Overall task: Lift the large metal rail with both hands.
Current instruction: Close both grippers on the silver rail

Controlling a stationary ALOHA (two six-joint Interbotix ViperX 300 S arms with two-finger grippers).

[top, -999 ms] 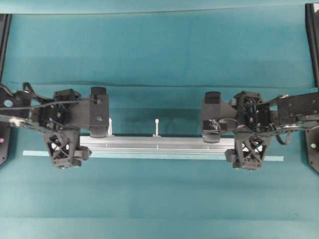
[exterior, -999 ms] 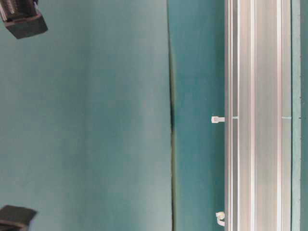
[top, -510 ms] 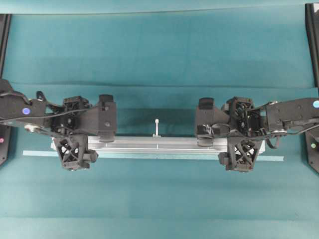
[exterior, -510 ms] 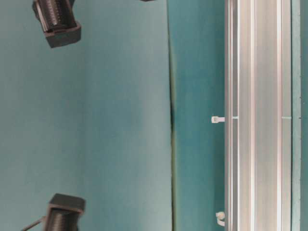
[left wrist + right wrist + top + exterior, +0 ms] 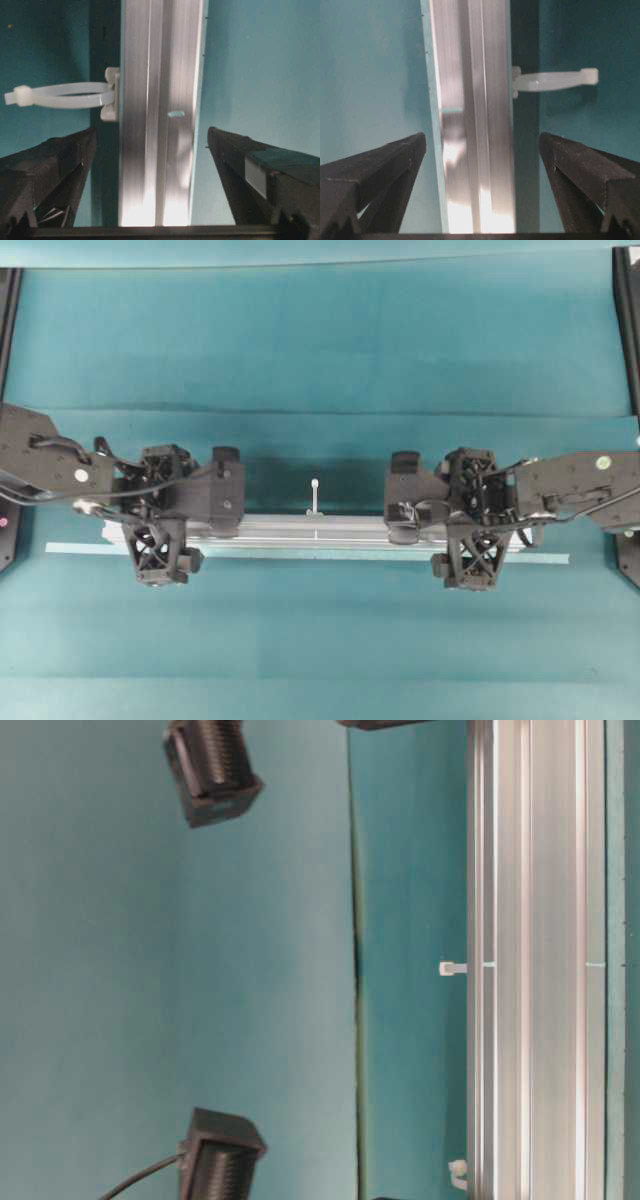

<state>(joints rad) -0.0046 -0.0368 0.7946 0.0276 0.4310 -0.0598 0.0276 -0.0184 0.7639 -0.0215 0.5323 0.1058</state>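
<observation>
Lying flat across the teal table (image 5: 320, 350), the large metal rail (image 5: 320, 528) stretched side to side, with a white peg (image 5: 315, 492) standing at its middle on the far side and the pale tape strip (image 5: 555, 559) along its near edge. The left tool (image 5: 185, 530) straddled the rail near its left end, jaws wide apart and holding nothing. The right tool (image 5: 437, 535) straddled the other end, likewise spread wide and gripping nothing, its fingers (image 5: 375, 170) clear of the metal
</observation>
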